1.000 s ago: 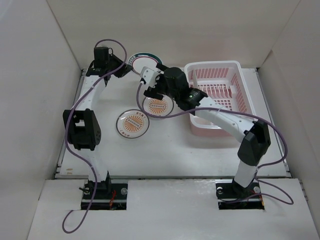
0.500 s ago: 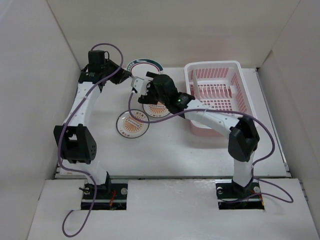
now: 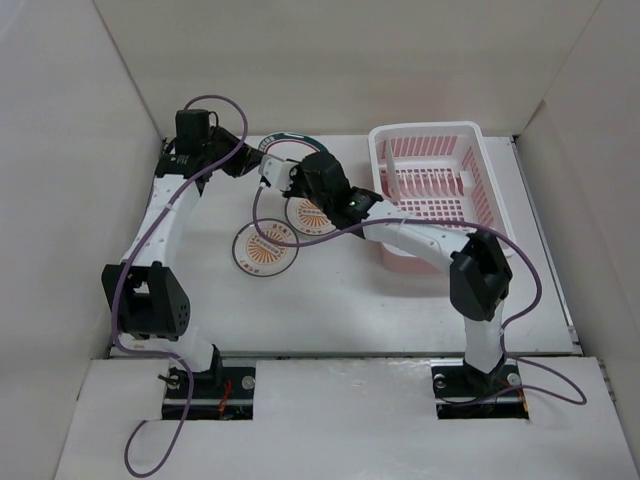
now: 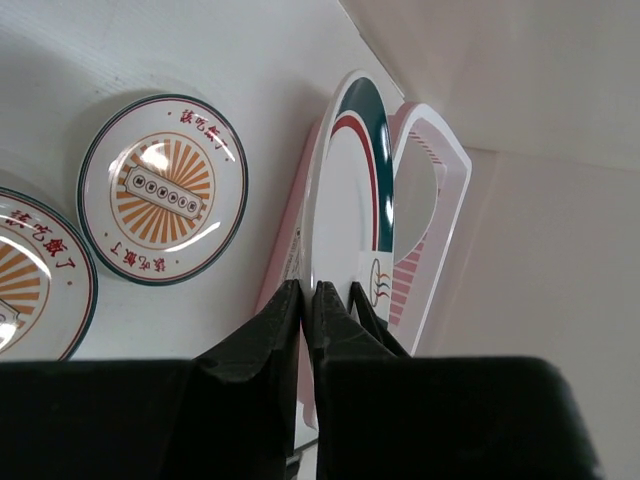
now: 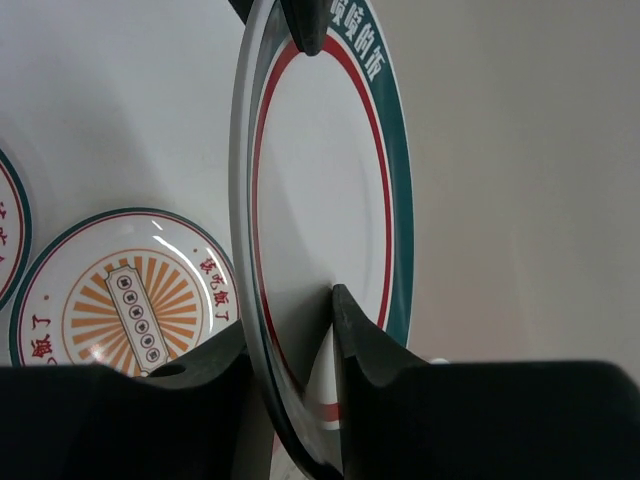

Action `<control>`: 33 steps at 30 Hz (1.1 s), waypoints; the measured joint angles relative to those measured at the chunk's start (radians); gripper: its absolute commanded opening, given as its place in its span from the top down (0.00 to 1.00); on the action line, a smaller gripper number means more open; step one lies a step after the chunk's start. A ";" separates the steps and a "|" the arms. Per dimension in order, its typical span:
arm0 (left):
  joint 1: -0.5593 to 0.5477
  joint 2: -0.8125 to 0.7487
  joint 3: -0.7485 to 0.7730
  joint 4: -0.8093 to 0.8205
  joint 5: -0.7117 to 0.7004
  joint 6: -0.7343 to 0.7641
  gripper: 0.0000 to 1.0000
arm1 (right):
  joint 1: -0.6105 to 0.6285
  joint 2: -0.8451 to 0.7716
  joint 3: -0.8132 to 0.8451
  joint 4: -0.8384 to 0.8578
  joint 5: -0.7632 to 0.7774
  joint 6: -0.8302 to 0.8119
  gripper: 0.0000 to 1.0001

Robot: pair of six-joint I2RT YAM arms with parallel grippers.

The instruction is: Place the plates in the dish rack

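A white plate with a green-red rim (image 3: 287, 139) stands on edge above the back of the table, left of the pink dish rack (image 3: 470, 150). My left gripper (image 3: 254, 160) is shut on its rim (image 4: 350, 190), and the fingers (image 4: 285, 315) pinch the left edge. My right gripper (image 5: 290, 320) is shut on the same plate (image 5: 320, 170) from the opposite side, one finger (image 5: 350, 320) on its face and the other behind it. Two plates with orange sunburst centres (image 3: 265, 248) (image 3: 312, 216) lie flat on the table below.
The rack (image 4: 440, 190) shows just behind the held plate in the left wrist view. White walls close in the table on the left, back and right. The right arm's forearm (image 3: 420, 235) stretches across in front of the rack.
My right gripper moved left to the upright plate and closed its wide-open jaws onto it. The left arm drew back slightly, still holding the plate.
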 measured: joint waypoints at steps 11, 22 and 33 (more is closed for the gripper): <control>0.010 -0.010 -0.043 0.079 0.055 -0.019 0.87 | 0.005 0.000 -0.004 0.003 0.009 -0.007 1.00; 0.013 0.006 -0.059 0.559 0.446 -0.168 0.05 | 0.007 -0.094 -0.087 0.068 0.053 0.097 1.00; 0.036 -0.001 -0.105 1.150 0.578 -0.343 0.00 | -0.055 -0.283 -0.108 0.082 0.072 0.336 1.00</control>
